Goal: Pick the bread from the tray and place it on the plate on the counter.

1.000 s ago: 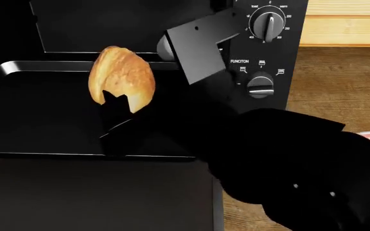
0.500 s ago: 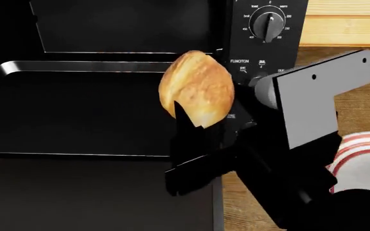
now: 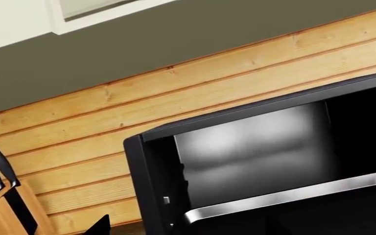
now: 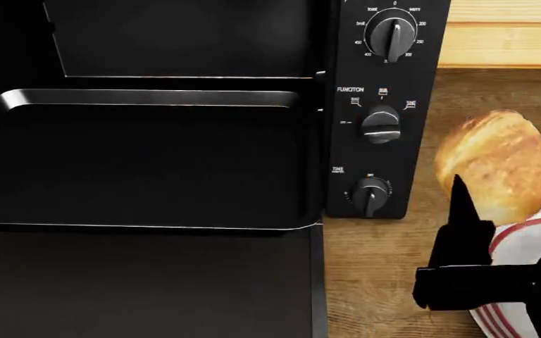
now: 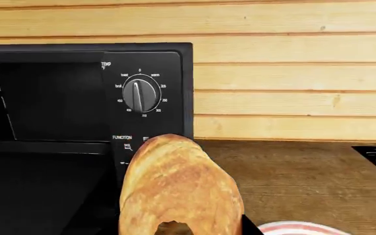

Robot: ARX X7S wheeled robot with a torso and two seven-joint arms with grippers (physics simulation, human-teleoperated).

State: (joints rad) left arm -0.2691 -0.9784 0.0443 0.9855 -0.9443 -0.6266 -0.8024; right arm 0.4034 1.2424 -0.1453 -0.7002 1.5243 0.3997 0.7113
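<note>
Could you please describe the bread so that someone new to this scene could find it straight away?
Start at the black toaster oven with its column of three knobs. Just beside it, above the wooden counter, the right gripper holds the bread: the only golden-brown, egg-shaped thing here, over the red-striped plate.

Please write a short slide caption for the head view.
Right gripper holds the bread above the striped plate, beside the empty tray.

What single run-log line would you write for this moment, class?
phase: carry | right gripper: shut on bread | bread: lifted, off tray, above plate edge | left gripper: not in view | next: likely lower, release
</note>
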